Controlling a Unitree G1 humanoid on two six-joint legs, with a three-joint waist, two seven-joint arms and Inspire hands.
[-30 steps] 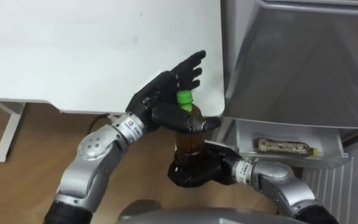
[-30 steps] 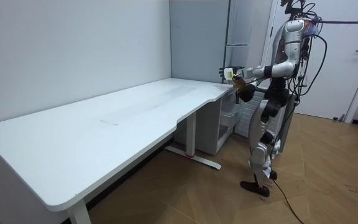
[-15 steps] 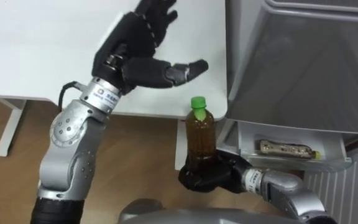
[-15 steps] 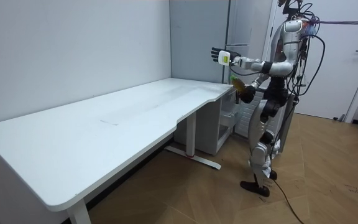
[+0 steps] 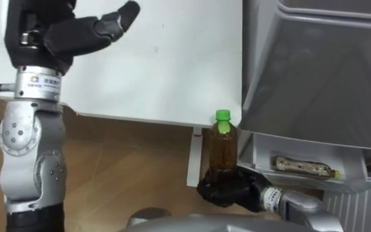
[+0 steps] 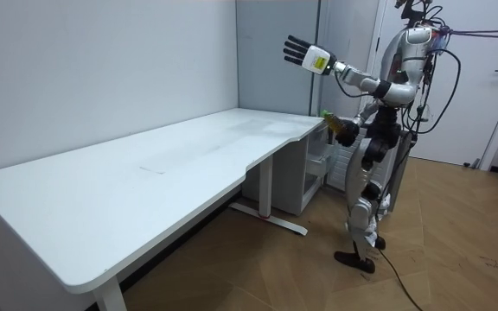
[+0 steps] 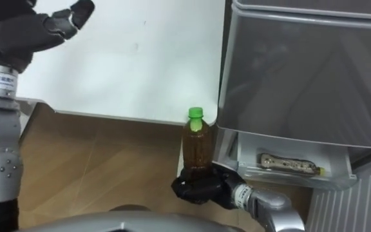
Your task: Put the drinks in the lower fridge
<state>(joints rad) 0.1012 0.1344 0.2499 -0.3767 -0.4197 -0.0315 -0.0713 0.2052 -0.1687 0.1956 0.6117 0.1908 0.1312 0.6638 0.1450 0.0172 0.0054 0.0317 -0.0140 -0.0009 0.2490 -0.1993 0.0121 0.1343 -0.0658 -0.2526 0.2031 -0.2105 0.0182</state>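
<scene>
Two drinks are in sight: a tea bottle [image 5: 223, 149] with a green cap, standing upright in the right hand [image 5: 227, 190], and a second bottle [image 5: 304, 165] lying on its side in a white bin [image 5: 314, 182] low on the grey fridge [image 5: 314, 71]. The right hand's fingers are curled round the base of the upright bottle, which it holds in the air just off the corner of the white desk [image 5: 166, 58], close beside the fridge and the bin but touching neither. The left hand [image 5: 63, 29] is held up high over the desk, holding nothing, thumb stuck out to the side; in the room view its fingers [image 6: 294, 48] are straight and spread apart. The robot stands upright on the wood floor at the end of the desk, facing the fridge.
</scene>
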